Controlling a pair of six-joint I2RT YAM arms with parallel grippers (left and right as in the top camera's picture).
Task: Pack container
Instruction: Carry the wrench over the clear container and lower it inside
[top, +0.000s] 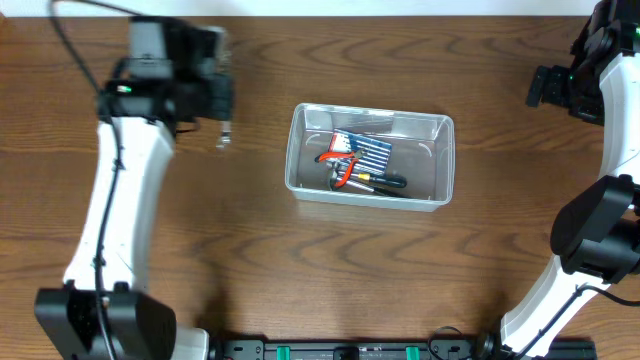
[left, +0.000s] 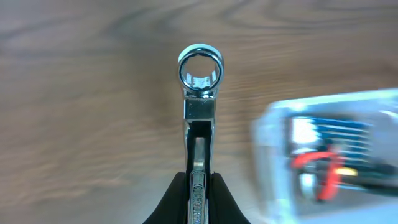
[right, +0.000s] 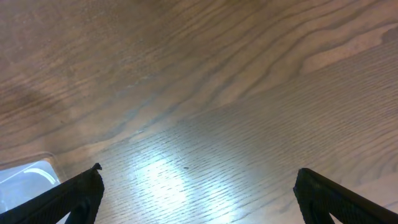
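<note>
The clear container (top: 425, 160) stands mid-table, holding a blue card of small tools (top: 362, 150), red-handled pliers (top: 340, 168) and a black-handled screwdriver (top: 385, 182). To its left my left gripper (top: 222, 122) hangs over the bare wood, shut on a chrome ring wrench (top: 223, 137). The left wrist view shows the wrench (left: 199, 93) clamped between the black fingers (left: 177, 202), ring end forward, with the container (left: 329, 155) blurred at the right. My right gripper (top: 538, 88) is at the far right edge, open and empty (right: 199, 193). A container corner (right: 28, 177) shows at the lower left of the right wrist view.
Dark wood tabletop (top: 260, 260) all around the container. The left arm's white link (top: 115, 220) runs down the left side and the right arm's base (top: 590, 240) stands at the right front. A black rail (top: 350, 350) lines the front edge.
</note>
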